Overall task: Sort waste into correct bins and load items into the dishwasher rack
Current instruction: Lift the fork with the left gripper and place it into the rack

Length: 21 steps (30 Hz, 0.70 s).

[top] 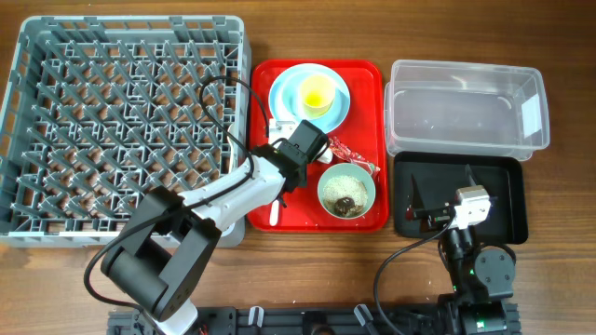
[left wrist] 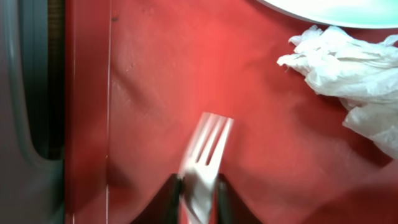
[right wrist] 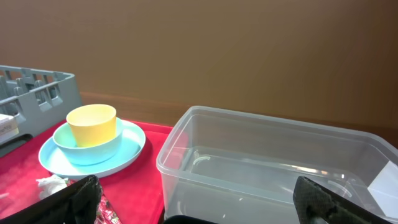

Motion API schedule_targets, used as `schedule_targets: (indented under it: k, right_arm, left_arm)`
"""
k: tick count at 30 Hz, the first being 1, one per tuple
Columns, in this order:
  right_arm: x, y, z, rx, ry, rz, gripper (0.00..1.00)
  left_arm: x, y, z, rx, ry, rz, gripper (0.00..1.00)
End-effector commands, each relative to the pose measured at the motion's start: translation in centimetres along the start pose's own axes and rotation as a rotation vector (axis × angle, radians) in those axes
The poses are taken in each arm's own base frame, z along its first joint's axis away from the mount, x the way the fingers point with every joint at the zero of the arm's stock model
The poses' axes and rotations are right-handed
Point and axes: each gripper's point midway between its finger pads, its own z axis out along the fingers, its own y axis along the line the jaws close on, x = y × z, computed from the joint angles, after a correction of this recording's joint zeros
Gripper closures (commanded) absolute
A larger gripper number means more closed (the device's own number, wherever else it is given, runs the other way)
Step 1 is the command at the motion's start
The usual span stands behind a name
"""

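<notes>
My left gripper (left wrist: 198,186) is part open around the white fork (left wrist: 205,146), whose tines point away over the red tray (left wrist: 143,93). The crumpled tissue (left wrist: 348,68) lies to the right of the fork, beside the light blue plate (left wrist: 336,9). From overhead, the left gripper (top: 307,149) sits mid-tray, below the plate (top: 284,93) and the yellow cup (top: 317,93). The cup (right wrist: 92,123) stands in a bowl (right wrist: 87,149). A second bowl (top: 346,193) holds food scraps, and the red wrapper (top: 349,154) lies above it. My right gripper (right wrist: 199,199) is open and empty.
The grey dishwasher rack (top: 130,26) fills the left of the table. The clear tub (top: 466,67) stands at the right with the black tray (top: 503,200) below it, and the right gripper (top: 440,186) hovers over that tray. A white utensil end (top: 276,214) shows by the red tray's front edge.
</notes>
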Motion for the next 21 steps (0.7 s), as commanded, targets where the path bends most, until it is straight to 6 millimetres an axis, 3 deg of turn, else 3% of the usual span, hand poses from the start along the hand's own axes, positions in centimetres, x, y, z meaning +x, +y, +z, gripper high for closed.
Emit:
schedule_targets:
  k: [1, 3, 5, 6, 9, 12, 19, 21]
  right_arm:
    - [-0.1, 0.0, 0.0, -0.004, -0.005, -0.005, 0.0]
    - [-0.1, 0.0, 0.0, -0.004, -0.005, -0.006, 0.0]
    - [-0.1, 0.0, 0.0, -0.003, -0.005, -0.006, 0.0]
    - [-0.1, 0.0, 0.0, -0.003, -0.005, -0.006, 0.0]
    - [-0.1, 0.0, 0.0, -0.004, -0.005, -0.006, 0.0]
    - [-0.1, 0.0, 0.0, -0.003, -0.005, -0.005, 0.0]
    - [-0.1, 0.0, 0.0, -0.004, -0.005, -0.005, 0.0]
    - [-0.1, 0.0, 0.0, -0.003, -0.005, -0.006, 0.0]
  left_arm:
    - [-0.5, 0.1, -0.5, 0.006, -0.014, -0.005, 0.75]
    - [-0.5, 0.1, -0.5, 0.007, -0.016, -0.007, 0.87]
    - [-0.6, 0.1, -0.5, 0.009, -0.018, -0.008, 0.87]
    - [-0.6, 0.1, -0.5, 0.009, -0.018, -0.008, 0.86]
    - [-0.5, 0.0, -0.5, 0.011, -0.014, -0.007, 0.69]
    - [0.0, 0.2, -0.2, -0.002, 0.004, 0.001, 0.66]
    - [1.7, -0.6, 1.2, 0.029, 0.082, 0.013, 0.69]
    - [1.8, -0.6, 1.5, 0.027, 0.084, 0.014, 0.74]
